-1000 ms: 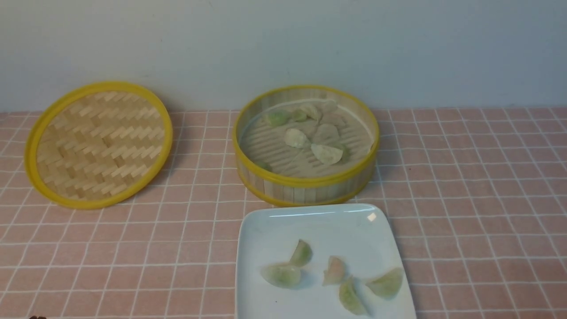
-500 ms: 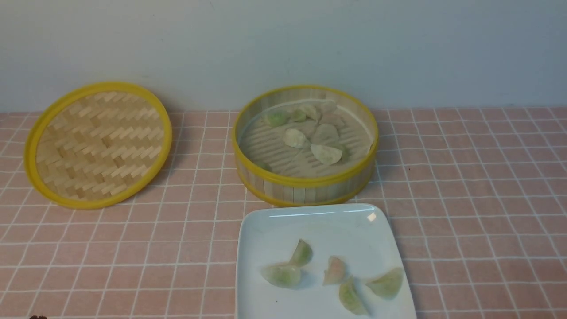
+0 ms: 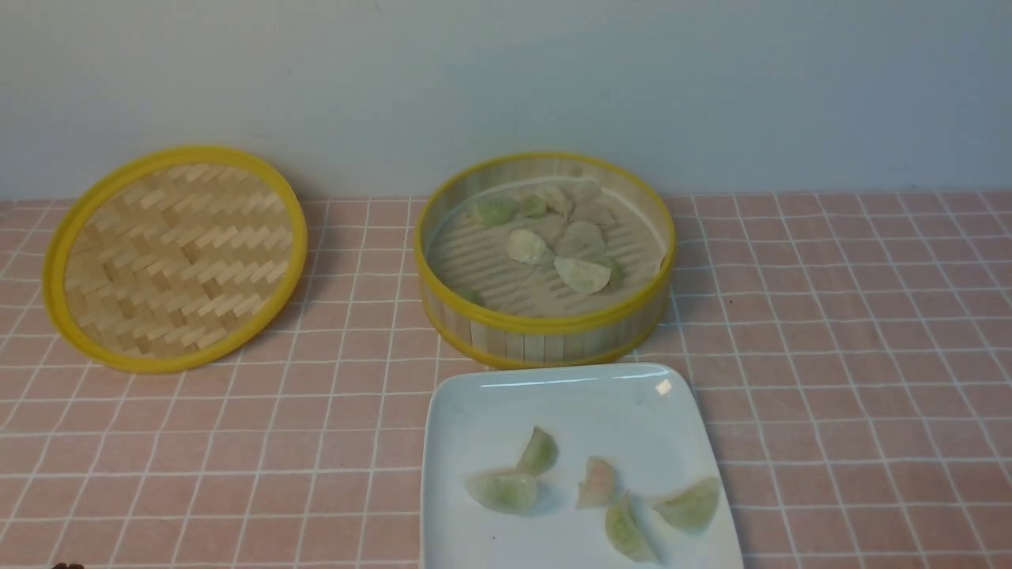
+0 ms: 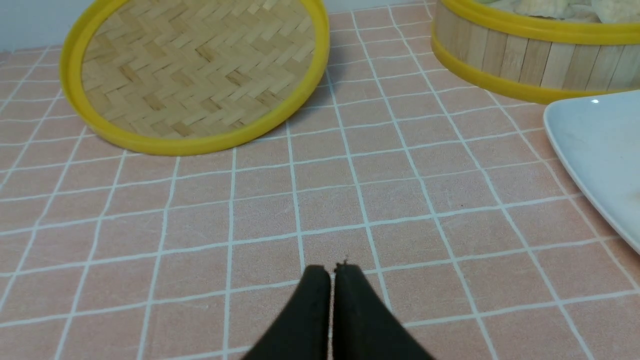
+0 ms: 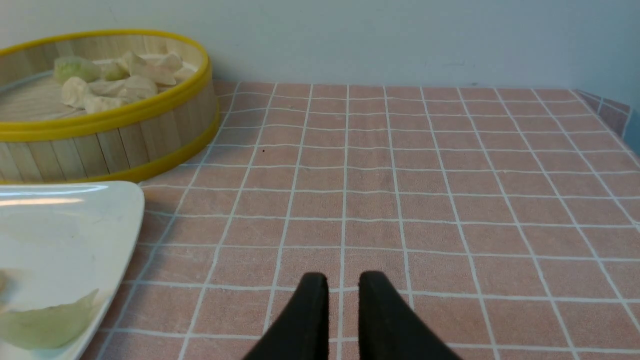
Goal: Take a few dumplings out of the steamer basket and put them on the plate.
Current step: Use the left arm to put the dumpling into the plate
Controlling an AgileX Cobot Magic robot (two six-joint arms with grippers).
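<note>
Dumplings (image 3: 585,494) partly behind basket rim (image 3: 545,320)

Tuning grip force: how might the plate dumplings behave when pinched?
The dumplings look thin-skinned and translucent, so probably soft and easily squashed. Their sheen suggests they may slip or stick. On the glossy plate, a nudge likely slides them rather than rolls them.

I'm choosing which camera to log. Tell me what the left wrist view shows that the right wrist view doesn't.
Only the left wrist view shows the woven lid and the left end effector, its tips nearly touching, holding nothing.

Only the right wrist view shows the right end effector, tips slightly apart and empty, a green dumpling on the plate, and the table's far right edge.

Both show the steamer basket with dumplings inside, a corner of the plate, and the pink grid tablecloth.
</note>
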